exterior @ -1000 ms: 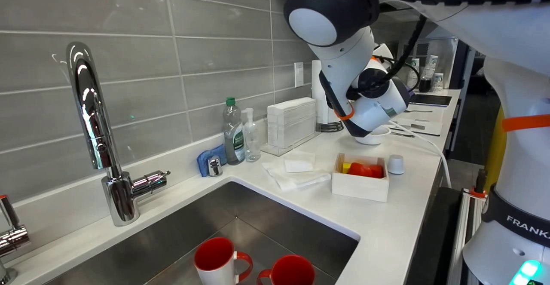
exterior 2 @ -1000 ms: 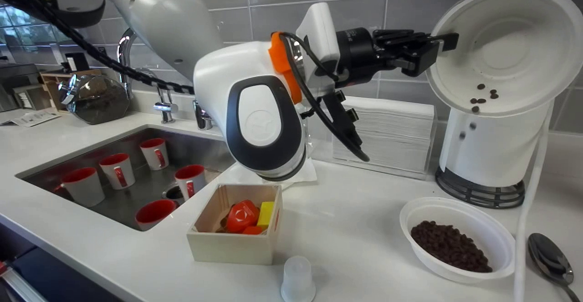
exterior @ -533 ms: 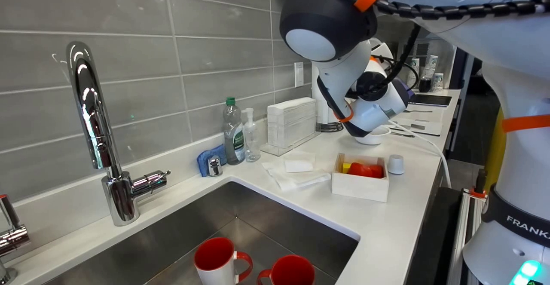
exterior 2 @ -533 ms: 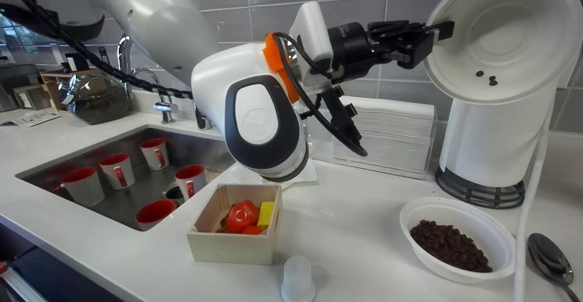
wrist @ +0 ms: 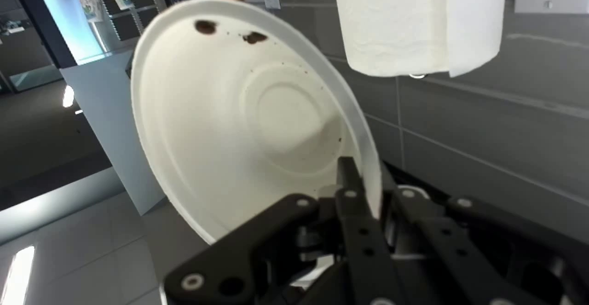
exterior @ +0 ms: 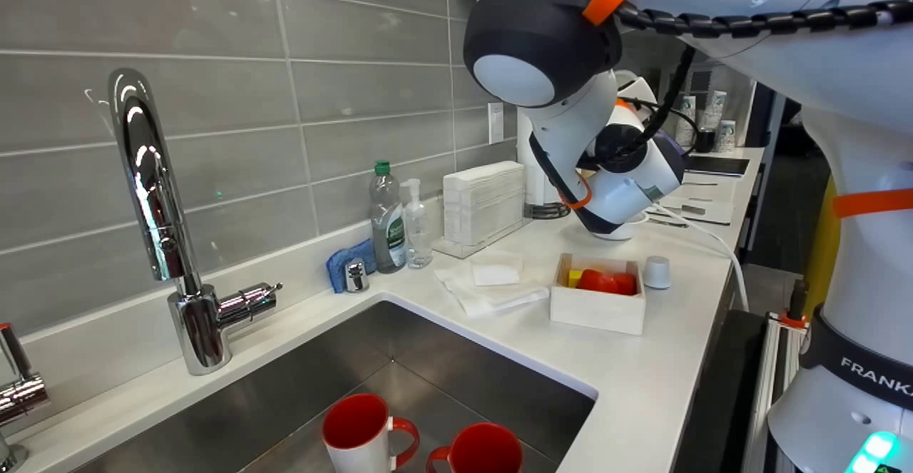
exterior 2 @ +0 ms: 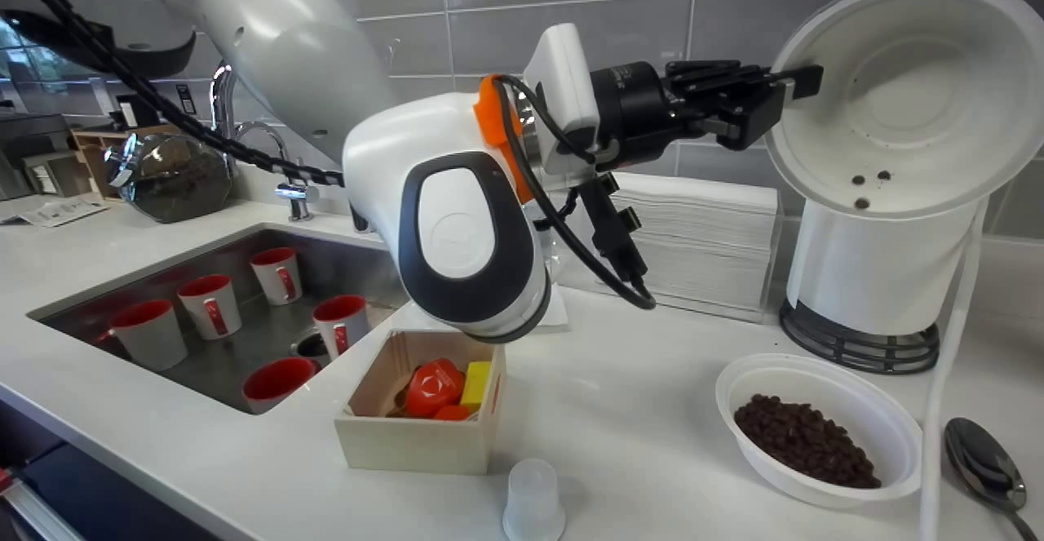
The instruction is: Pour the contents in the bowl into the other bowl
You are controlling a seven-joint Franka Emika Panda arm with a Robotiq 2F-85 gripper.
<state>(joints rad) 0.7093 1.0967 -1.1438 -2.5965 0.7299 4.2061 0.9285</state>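
Clamping the claw (wrist: 368,181) tight on one thin edge of the tipped white bowl (exterior 2: 913,84), leaving only a rim's thickness between the jaws. Holding that bowl high on its side, showing just a few dark bits (exterior 2: 858,179) near the low lip. Looking down to the receiving bowl (exterior 2: 856,419), sitting upright on the bench (exterior 2: 636,410) and cradling a heap of dark brown pieces (exterior 2: 803,441). Nearing the end of the pour, by best judgement! Wanting a steeper tilt from here, wanting that lip centred above the receiving bowl, then perhaps a light shake for loosening stragglers. Not wanting a hard jerk: risking a twist in that single-edge grip, or bits skipping wide. Minding the paper towel roll (exterior 2: 885,272) standing behind, and the white cord (exterior 2: 935,435) crossing in front of the receiving bowl's edge, beside the spoon (exterior 2: 987,461).
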